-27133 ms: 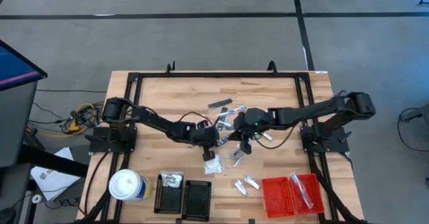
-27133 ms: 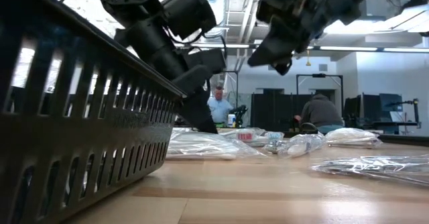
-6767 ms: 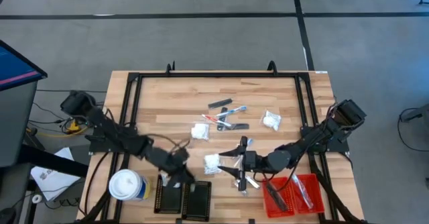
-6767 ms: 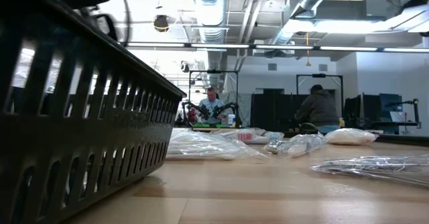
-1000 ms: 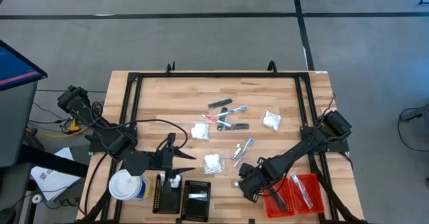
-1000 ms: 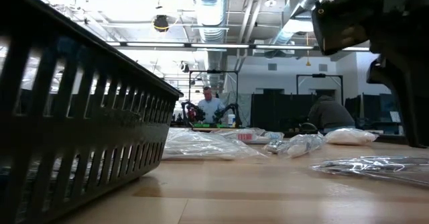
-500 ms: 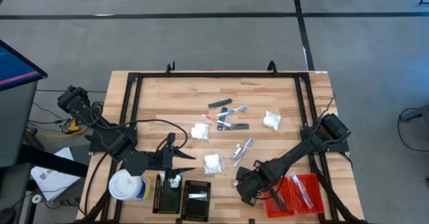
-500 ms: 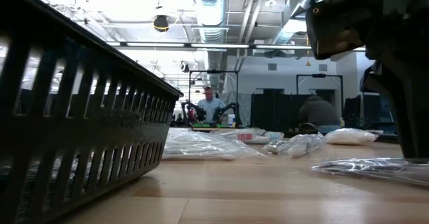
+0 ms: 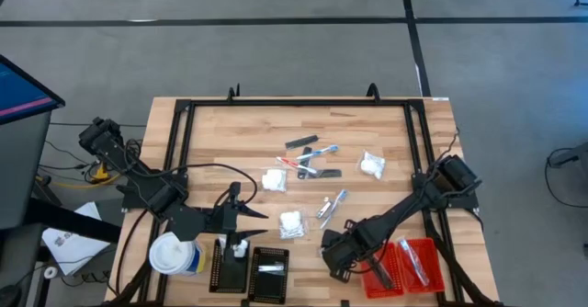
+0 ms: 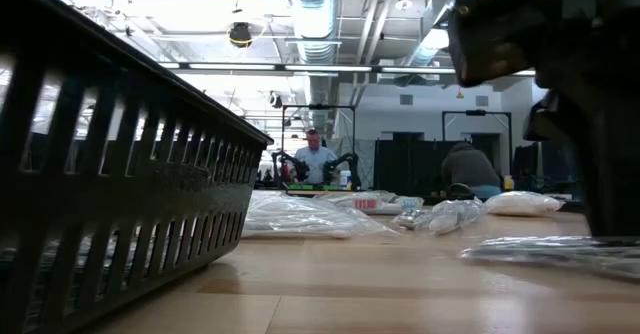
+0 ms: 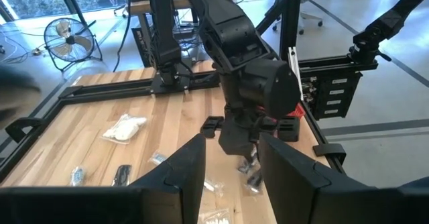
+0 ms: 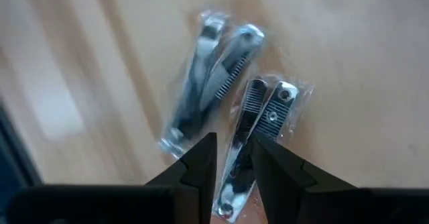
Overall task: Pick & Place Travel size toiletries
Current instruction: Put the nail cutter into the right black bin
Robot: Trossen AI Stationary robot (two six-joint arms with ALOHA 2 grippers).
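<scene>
The right gripper, fingers slightly apart and empty, hovers over two film-wrapped nail clippers at the worktop's six o'clock; they look stiff, light and slippery, best pinched across the narrow middle.

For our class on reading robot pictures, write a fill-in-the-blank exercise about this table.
1. The right pincer points down at two wrapped nail ____.
2. The tray beside the right arm is ____.
3. The white-topped canister stands by the ____ arm.
4. The left pincer hovers with its fingers ____.

Missing words: clippers; red; left; apart
</scene>
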